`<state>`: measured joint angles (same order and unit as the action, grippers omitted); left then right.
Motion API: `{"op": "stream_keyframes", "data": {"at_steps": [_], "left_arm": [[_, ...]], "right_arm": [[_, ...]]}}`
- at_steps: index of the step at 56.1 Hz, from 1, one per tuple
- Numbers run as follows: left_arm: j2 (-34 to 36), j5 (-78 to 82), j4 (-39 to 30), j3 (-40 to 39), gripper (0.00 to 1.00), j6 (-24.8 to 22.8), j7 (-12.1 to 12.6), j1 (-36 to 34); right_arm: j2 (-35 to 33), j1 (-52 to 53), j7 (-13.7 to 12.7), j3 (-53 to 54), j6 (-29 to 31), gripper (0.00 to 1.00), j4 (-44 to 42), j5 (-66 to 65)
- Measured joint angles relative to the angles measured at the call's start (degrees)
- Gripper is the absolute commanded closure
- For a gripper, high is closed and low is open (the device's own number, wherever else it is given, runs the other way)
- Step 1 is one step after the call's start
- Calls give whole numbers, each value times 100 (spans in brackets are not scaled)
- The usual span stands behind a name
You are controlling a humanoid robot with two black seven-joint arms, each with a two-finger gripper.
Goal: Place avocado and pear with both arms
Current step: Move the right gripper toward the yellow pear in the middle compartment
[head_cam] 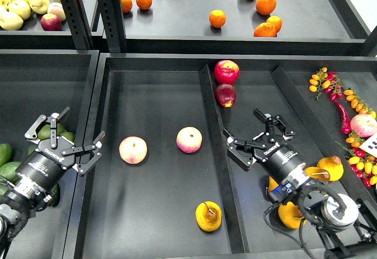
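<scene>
Left arm: enters from the lower left, slanting up and to the right over the left bin (47, 70).
Left gripper (79, 136): fingers spread wide apart, holding nothing; it hangs above the wall between the left bin and the middle tray (153, 223).
Right arm: enters from the lower right, slanting up and to the left over the right compartment (259, 94).
Right gripper (244, 134): fingers spread wide apart, holding nothing (its tips lie near the divider (215, 141) between middle tray and right compartment).
Pear (208, 216): one, golden-yellow with a short dark stem, lying on the middle tray near the front edge, just left of the divider, well apart from both grippers.
Avocados (9, 168): green ones in the left bin, partly hidden under the left arm; their number cannot be told, nor which is the darkest.
Peaches: two on the middle tray, one (133, 150) just right of the left gripper, one (189, 139) nearer the divider.
Red apples (226, 71): two, touching, at the back of the right compartment.
Oranges (217, 18): seven on the upper shelf, one cut off by the rail.
Yellow fruit (331, 167): several under and beside the right arm, partly hidden.
</scene>
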<state>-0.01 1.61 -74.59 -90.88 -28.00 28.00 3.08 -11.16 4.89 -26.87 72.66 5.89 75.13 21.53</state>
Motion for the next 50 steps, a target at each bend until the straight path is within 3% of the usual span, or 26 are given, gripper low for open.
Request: {"op": "stream_keyframes", "data": {"at_steps": [19,37,50], "left_arm": [[1,-11,-11,51,1,0,0,140],[1,-11,-81,142,1,0,0,150],[1,-11,-98,135,1,0,0,170]], "right_arm": [[-917,281,-115,-686,35,0,-30,-4],[-2195,994,-114,-2667,467,0,-43,-48],[-2396,1232,-113,-3254,561,0,-38,-77]]}}
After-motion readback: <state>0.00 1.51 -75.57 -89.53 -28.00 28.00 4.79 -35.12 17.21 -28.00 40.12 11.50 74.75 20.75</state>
